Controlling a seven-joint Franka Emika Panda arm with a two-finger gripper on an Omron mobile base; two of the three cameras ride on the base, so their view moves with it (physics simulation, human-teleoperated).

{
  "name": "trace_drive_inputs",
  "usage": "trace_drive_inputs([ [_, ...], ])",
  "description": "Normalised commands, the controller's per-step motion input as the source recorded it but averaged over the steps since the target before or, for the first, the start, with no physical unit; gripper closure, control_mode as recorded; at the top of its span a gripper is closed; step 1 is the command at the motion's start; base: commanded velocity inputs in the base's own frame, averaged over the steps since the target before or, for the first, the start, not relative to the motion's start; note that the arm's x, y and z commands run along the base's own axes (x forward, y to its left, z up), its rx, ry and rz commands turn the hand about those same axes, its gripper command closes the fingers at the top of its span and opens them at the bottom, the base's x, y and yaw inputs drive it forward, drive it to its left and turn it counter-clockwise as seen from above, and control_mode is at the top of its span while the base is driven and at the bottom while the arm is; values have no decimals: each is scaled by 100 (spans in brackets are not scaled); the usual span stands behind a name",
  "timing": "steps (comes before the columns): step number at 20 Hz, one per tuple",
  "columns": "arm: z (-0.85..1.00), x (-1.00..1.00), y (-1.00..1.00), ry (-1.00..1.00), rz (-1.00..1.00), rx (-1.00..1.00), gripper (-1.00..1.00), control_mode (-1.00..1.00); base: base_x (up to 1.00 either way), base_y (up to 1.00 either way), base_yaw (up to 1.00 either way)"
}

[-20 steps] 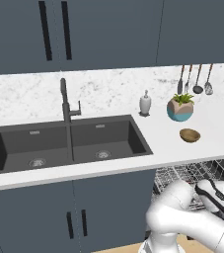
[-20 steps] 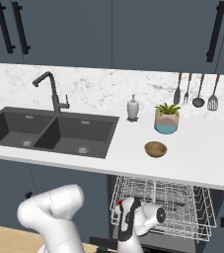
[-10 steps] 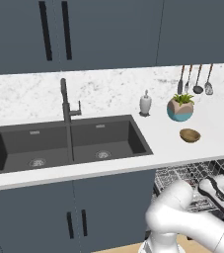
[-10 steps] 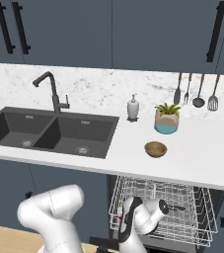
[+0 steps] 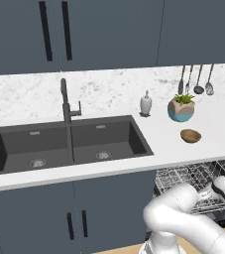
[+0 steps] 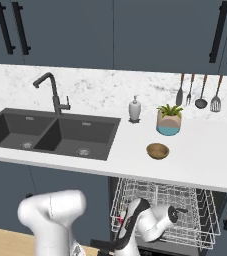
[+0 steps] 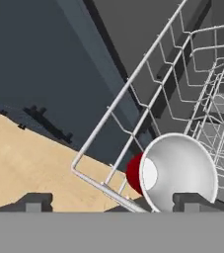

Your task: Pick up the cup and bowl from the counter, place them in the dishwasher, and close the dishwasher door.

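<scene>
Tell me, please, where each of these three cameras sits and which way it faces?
Left base view: behind the arm's left, looking forward and down at the counter, sink and wooden bowl; white arm lower right.
Right base view: behind its right, same sink and bowl, dishwasher rack; arm lower left.
Hand view: on the hand, facing the rack corner and red cup between the fingertips.

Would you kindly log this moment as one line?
phase: cup placed | end effector: open, at cup in dishwasher rack | bowl: on counter
</scene>
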Motion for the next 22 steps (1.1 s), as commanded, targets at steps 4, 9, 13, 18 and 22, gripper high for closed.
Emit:
trace_drive_inputs([
  [4, 91, -78, -10, -1, 0, -3, -100, -100, 0, 0, 0],
  [9, 100, -89, 0, 11, -7, -20, -100, -100, 0, 0, 0],
  [13, 100, -69, 6, 1, -9, -32, -100, -100, 0, 0, 0],
  [18, 90, -33, 12, 0, -2, -32, -100, -100, 0, 0, 0],
  [22, 43, 19, 26, 0, 7, -27, -100, -100, 0, 0, 0],
])
